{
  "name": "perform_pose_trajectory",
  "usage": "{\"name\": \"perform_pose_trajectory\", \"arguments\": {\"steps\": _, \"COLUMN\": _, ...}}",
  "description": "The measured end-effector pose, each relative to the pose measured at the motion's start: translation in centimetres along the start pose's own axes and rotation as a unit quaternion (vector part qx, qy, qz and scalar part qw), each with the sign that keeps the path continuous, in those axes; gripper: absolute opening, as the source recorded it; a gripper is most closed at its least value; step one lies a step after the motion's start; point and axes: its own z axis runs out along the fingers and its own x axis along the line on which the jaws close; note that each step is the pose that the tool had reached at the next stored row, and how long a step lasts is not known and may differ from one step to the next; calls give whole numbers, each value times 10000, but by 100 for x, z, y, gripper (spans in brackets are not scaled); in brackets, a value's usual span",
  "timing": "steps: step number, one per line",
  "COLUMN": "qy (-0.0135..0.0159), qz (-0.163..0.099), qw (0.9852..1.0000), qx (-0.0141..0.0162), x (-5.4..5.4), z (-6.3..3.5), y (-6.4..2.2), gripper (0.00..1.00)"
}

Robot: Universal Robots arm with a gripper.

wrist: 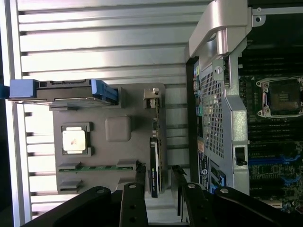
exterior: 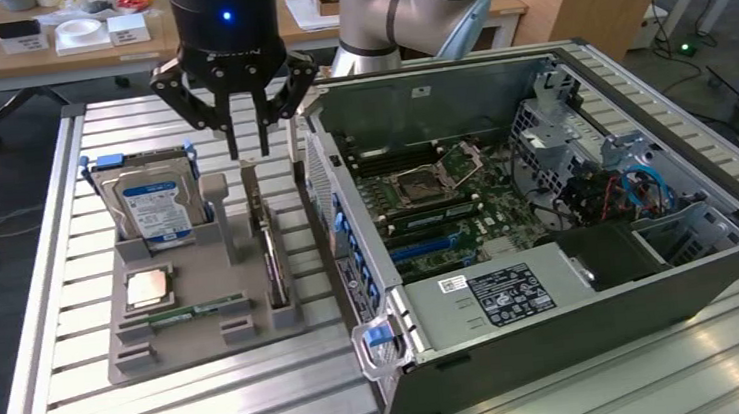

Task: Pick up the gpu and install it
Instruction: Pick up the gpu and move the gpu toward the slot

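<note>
The gpu (exterior: 269,244) is a thin black card standing on edge in a slot of the grey holder (exterior: 200,334), with its pale metal bracket (wrist: 152,97) at one end. In the wrist view the gpu (wrist: 155,163) runs lengthwise between the two dark fingertips (wrist: 140,166). My gripper (exterior: 261,152) hangs open above the card's middle, one finger on each side, touching nothing. The wrist view shows the same open gripper (wrist: 158,168) straddling the card with a gap on both sides.
On the holder stand a silver hard drive (exterior: 156,208), a CPU (exterior: 149,287) and a green memory stick (exterior: 199,308). The open computer case (exterior: 544,202) lies close beside the holder on the exterior view's right, motherboard (exterior: 436,201) exposed. All of it rests on a slatted aluminium table (exterior: 69,293).
</note>
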Motion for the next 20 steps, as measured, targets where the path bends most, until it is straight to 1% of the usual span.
{"name": "perform_pose_trajectory", "arguments": {"steps": 16, "qy": 1, "qz": 0, "qw": 10000, "qx": 1, "x": -4, "z": 283, "y": -17, "gripper": 36}}
{"name": "perform_pose_trajectory", "arguments": {"steps": 18, "qy": 1, "qz": 0, "qw": 10000, "qx": 1, "x": -5, "z": 308, "y": -18, "gripper": 36}}
{"name": "perform_pose_trajectory", "arguments": {"steps": 20, "qy": 2, "qz": 0, "qw": 10000, "qx": 2, "x": -5, "z": 314, "y": -19, "gripper": 36}}
